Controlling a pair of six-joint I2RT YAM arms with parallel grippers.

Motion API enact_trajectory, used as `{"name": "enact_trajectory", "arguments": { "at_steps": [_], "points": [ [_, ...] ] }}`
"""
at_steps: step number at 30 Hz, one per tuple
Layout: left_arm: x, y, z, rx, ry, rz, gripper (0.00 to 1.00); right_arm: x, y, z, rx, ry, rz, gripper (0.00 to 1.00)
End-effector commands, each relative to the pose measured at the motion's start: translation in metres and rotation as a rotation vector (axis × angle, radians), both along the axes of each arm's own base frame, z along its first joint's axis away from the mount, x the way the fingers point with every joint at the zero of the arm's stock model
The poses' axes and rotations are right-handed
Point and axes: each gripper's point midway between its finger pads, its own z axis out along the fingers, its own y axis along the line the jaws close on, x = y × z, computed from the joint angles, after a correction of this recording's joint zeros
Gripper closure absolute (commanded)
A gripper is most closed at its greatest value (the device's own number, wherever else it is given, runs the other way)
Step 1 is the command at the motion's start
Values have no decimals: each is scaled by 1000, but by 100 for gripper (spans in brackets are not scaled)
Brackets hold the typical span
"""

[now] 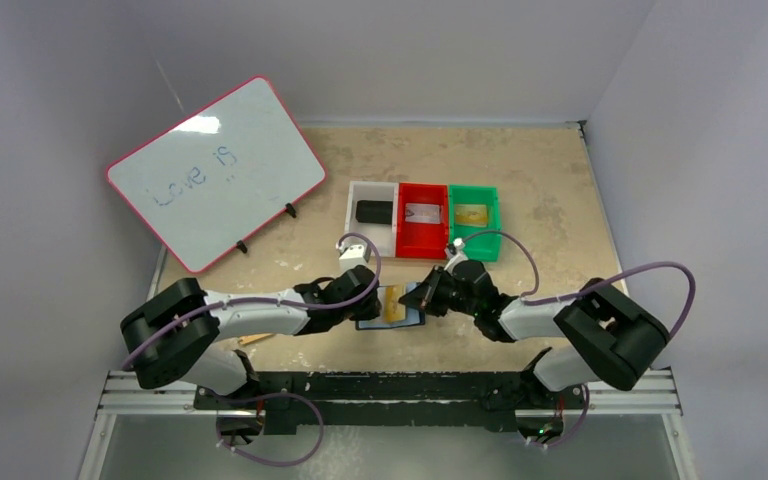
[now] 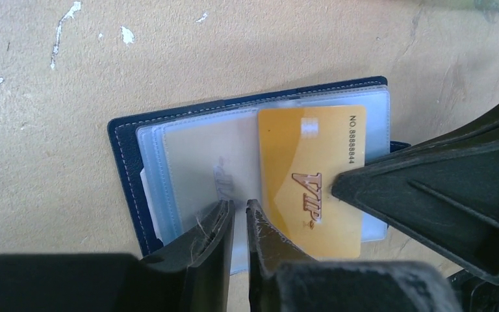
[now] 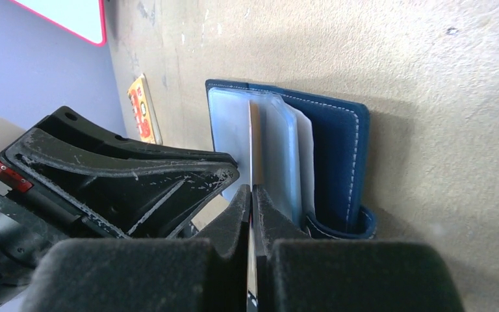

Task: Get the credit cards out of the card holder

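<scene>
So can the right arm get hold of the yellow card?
Probably yes. The right gripper looks pinched on the edge of the yellow card, which sticks partly out of a clear sleeve in the card holder. The left gripper sits beside the card, not over it.

A pink-framed whiteboard [image 1: 218,172] is leaning on small black feet toward the far-left corner of the desk [image 1: 560,200], carrying the words "Love is" in faint marker. Three bins are sitting in a row near the middle of the far edge (a white bin [image 1: 373,186], a red bin [image 1: 422,245], a green bin [image 1: 474,192], packed close together). An orange pad [image 3: 141,109] is lying flat by the near edge, left of centre.
</scene>
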Motion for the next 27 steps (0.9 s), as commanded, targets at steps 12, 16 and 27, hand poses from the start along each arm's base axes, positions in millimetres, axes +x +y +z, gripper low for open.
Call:
{"name": "enact_trajectory", "arguments": {
  "at_steps": [12, 16, 27],
  "points": [
    [0, -21, 30, -66, -25, -92, 73, 7, -9, 5, -62, -46, -17, 100],
    [-3, -28, 25, -75, -13, -121, 75, 7, -4, 5, -50, -42, 2, 98],
    [-7, -24, 9, -19, 17, -142, 81, 7, 2, 5, -30, -33, 21, 91]
  ]
}}
